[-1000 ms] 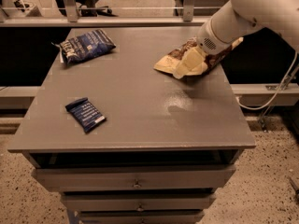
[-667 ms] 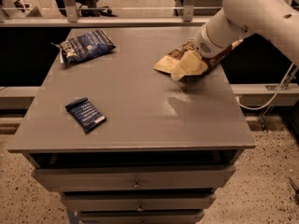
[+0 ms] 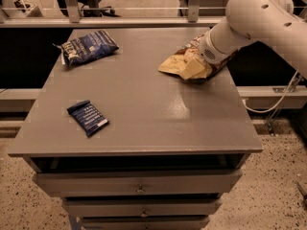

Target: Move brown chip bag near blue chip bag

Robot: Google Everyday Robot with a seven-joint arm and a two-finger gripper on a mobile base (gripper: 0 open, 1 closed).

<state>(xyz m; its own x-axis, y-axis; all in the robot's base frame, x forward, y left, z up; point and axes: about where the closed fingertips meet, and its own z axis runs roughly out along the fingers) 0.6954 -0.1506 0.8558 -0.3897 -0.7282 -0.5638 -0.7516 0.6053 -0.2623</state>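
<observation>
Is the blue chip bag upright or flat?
Flat: the blue chip bag lies face up on the table. The pincer is at the brown chip bag.

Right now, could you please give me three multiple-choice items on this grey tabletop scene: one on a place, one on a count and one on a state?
1. Where on the grey table does the puffy crinkled blue chip bag lie?
A. far left corner
B. near right corner
C. in a drawer

2. How many packets lie on the tabletop?
A. one
B. three
C. five

3. How does the large crinkled brown chip bag with tan edges lie relative to the blue chip bag?
A. stacked on it
B. touching its side
C. apart from it, at the gripper

Answers:
1 A: the blue chip bag lies by the far left edge.
2 B: the two chip bags plus the flat dark-blue rectangular packet at the near left.
3 C: bare tabletop separates them, and the gripper is at the brown chip bag on the far right.
</observation>
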